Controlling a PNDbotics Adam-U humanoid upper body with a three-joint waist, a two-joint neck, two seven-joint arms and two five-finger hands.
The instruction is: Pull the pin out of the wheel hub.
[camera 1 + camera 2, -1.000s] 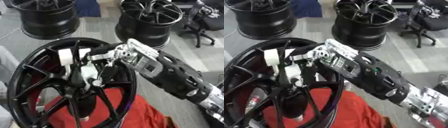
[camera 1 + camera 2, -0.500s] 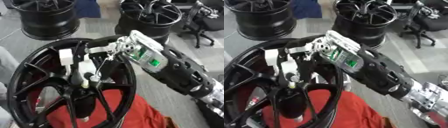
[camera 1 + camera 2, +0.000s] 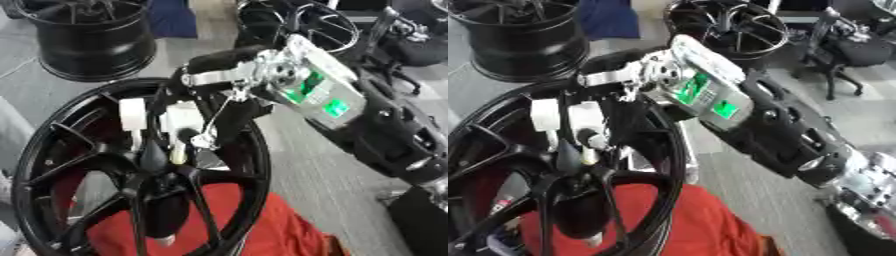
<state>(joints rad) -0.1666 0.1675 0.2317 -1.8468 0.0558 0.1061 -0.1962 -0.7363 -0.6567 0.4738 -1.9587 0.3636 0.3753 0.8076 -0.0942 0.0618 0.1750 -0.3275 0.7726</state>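
A large black spoked wheel lies on a red cloth. Over its hub my right hand holds a white-headed pin with a pale, yellowish lower end. My right hand reaches in from the right over the rim, its back with green lights facing up. Its fingers, with white pads, curl down onto the hub, and a silver thumb tip closes against the pin from the right. My left hand shows in neither view.
Two more black wheels stand behind, one at the back left and one at the back right. A black office chair is at the far right, and a dark blue object lies between the rear wheels. Grey floor surrounds them.
The green lights on the back of my right hand are now lit. The fingers have risen, lifting the pin from the hub. The picture has shifted slightly.
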